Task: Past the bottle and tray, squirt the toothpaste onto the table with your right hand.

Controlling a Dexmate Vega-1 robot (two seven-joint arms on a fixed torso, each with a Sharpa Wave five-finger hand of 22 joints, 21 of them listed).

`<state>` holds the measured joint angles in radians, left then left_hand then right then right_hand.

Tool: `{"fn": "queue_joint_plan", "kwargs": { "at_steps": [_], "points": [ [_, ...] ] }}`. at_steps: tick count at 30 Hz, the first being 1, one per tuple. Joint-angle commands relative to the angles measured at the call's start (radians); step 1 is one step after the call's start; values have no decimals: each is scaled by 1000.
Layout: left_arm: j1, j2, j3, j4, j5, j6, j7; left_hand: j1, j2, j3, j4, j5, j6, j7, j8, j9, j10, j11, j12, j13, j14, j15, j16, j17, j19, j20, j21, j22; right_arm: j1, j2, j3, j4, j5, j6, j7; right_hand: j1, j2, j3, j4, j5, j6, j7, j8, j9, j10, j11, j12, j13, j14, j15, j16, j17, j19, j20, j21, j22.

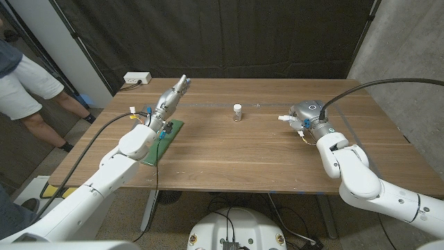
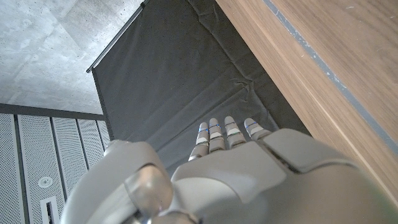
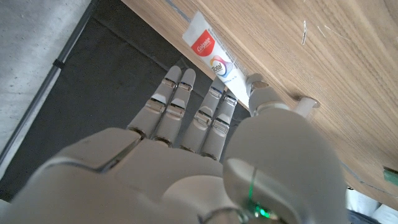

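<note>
- We see the left hand point(image 1: 175, 94) raised above the green tray point(image 1: 164, 139), its fingers point(image 2: 219, 132) straight, pressed side by side and holding nothing.
- Between the two hands the small bottle point(image 1: 238, 112) stands upright on the table point(image 1: 243, 149).
- We see the right hand point(image 1: 303, 114) holding the toothpaste point(image 3: 214, 59) above the table, between its fingers and thumb.

Bottle point(image 1: 238, 112) between tray point(image 1: 160, 141) left, toothpaste point(image 3: 216, 63) right.
</note>
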<state>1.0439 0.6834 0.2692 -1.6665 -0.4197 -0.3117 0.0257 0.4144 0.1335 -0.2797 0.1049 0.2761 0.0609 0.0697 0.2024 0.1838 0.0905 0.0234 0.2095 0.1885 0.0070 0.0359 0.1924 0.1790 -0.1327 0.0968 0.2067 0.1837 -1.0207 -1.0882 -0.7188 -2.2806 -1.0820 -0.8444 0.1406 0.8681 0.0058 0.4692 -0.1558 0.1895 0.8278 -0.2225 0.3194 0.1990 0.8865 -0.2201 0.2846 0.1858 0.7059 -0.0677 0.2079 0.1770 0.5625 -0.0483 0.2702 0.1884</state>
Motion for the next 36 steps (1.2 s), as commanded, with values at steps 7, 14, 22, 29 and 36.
{"fn": "queue_joint_plan", "kwargs": {
  "at_steps": [7, 14, 22, 29, 36],
  "points": [
    [11, -9, -13, 17, -7, -36, 2, 5, 3, -5, 5, -4, 4, 1, 0, 4, 4, 0, -3, 1, 6, 2, -3, 6, -7, 5, 0, 4, -15, 45, 116, 46, -183, 220, 205, 9, 3, 8, 2, 2, 13, -1, 2, 4, 9, 1, -4, 3, 10, -82, -5, 1, 11, -37, 5, 5],
    [21, -16, -17, 19, -9, -50, 10, 6, 4, -4, 6, -6, 10, -3, 1, 4, 10, 1, -2, 2, 8, 0, -2, 6, -8, 6, 0, 4, -4, 58, 148, 54, -235, 311, 270, 9, 4, 8, 3, 1, 14, -1, 2, 4, 10, 1, -5, 3, 11, -83, -6, 1, 12, -38, 5, 5],
    [20, -23, -12, 28, -10, -59, 6, 8, 5, -4, 6, -8, 12, -2, 2, 4, 11, -3, -2, 2, 8, 1, -2, 6, -7, 5, 1, 4, -4, 75, 176, 59, -285, 394, 302, 8, 4, 8, 4, 1, 15, -1, 2, 4, 12, 1, -7, 3, 13, -86, -6, 1, 12, -39, 5, 5],
    [17, -21, -7, 26, -16, -45, -2, 9, 6, -4, 6, -9, 12, -1, 1, 4, 10, -2, -2, 2, 9, 4, -2, 6, -8, 8, 2, 4, -14, 97, 200, 73, -307, 424, 319, 7, 5, 9, 5, 1, 16, -1, 1, 4, 14, 0, -8, 3, 19, -90, -6, 1, 13, -41, 5, 5],
    [27, -16, -12, 8, -9, -35, 13, 10, 6, -4, 6, -10, 13, -1, 1, 5, 12, -2, -2, 2, 9, 4, -2, 6, -8, 8, 2, 4, -30, 107, 221, 80, -319, 437, 299, 8, 6, 10, 5, 1, 18, -1, 1, 4, 17, 0, -8, 3, 22, -93, -6, 1, 15, -43, 5, 5]
  ]
}}
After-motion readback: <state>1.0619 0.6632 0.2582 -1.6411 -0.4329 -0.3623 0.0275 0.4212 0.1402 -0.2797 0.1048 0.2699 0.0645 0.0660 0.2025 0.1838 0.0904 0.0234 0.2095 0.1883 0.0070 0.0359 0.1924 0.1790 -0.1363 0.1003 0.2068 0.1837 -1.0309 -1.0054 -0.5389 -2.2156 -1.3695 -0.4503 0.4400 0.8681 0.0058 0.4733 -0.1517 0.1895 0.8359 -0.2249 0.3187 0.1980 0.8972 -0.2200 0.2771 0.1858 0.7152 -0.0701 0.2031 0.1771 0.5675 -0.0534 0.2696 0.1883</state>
